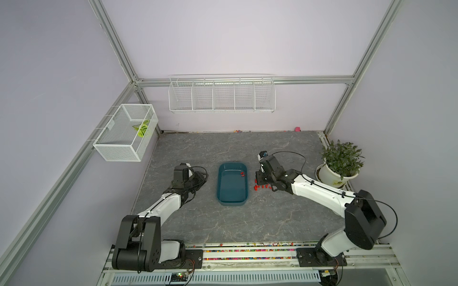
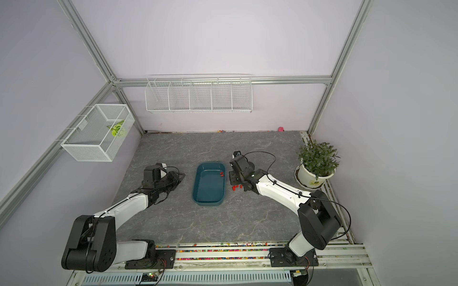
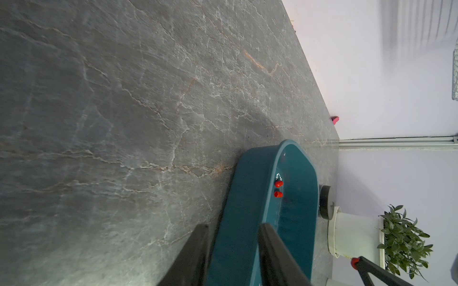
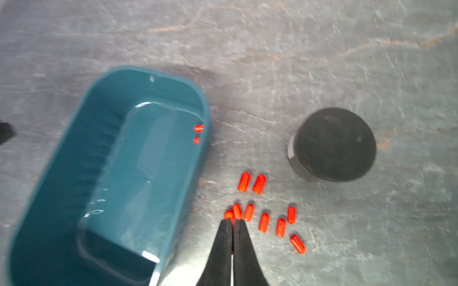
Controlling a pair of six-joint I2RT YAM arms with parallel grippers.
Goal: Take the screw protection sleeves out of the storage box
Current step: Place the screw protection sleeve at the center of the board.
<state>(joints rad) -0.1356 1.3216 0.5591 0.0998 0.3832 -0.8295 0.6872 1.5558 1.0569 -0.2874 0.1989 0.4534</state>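
Observation:
The teal storage box [image 1: 233,203] [image 2: 208,203] lies mid-table. Two red screw protection sleeves [image 1: 242,174] [image 2: 221,174] [image 3: 278,188] [image 4: 197,133] rest inside it, by its far right wall. Several more sleeves [image 1: 261,187] [image 2: 236,187] [image 4: 262,220] lie on the table just right of the box. My right gripper [image 1: 258,179] [image 2: 233,179] [image 4: 233,220] hangs over that cluster, shut and holding nothing. My left gripper [image 1: 203,177] [image 2: 182,176] [image 3: 233,225] sits left of the box, pointing at it, open and holding nothing.
A small black round canister [image 4: 332,146] [image 3: 324,201] stands right of the loose sleeves, under my right arm. A potted plant [image 1: 339,163] [image 2: 314,161] fills the right edge. White wire baskets [image 1: 221,94] [image 1: 126,133] hang on the walls. Coloured beads [image 1: 247,250] line the front rail.

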